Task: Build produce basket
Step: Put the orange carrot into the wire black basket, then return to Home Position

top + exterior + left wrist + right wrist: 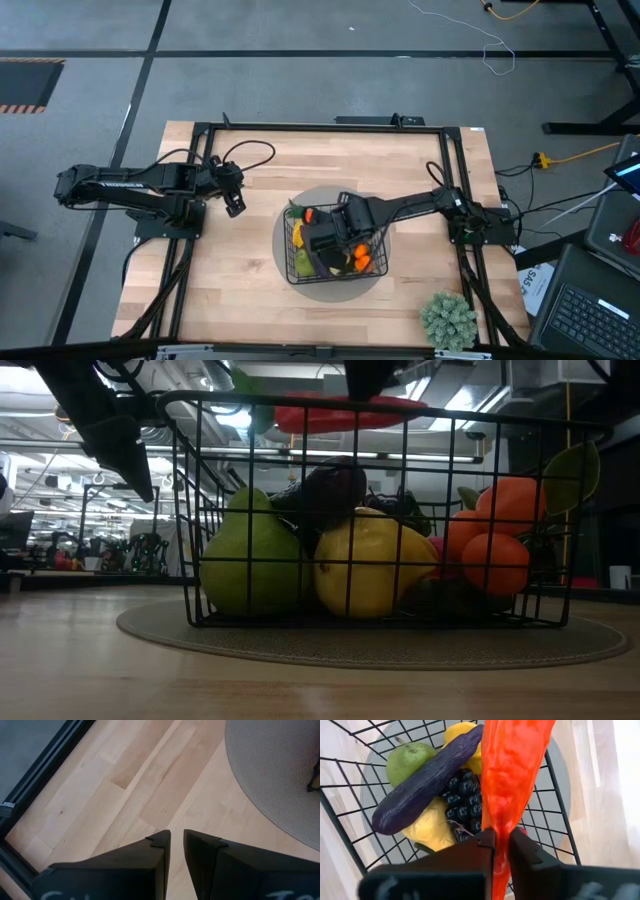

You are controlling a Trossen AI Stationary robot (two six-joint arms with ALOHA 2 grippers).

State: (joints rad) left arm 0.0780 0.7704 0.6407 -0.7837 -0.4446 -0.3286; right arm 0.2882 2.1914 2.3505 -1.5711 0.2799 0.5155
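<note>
Right wrist view shows you the right gripper clenched on the red pepper (fingers nearly together) above the basket.

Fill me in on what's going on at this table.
The right gripper is shut on a long red pepper, holding it above the black wire-mesh basket on the round grey mat. In the basket lie a purple eggplant, dark grapes, a green pear-shaped fruit, yellow fruits and orange tangerines. The left gripper waits over bare wood, nearly shut and empty.
</note>
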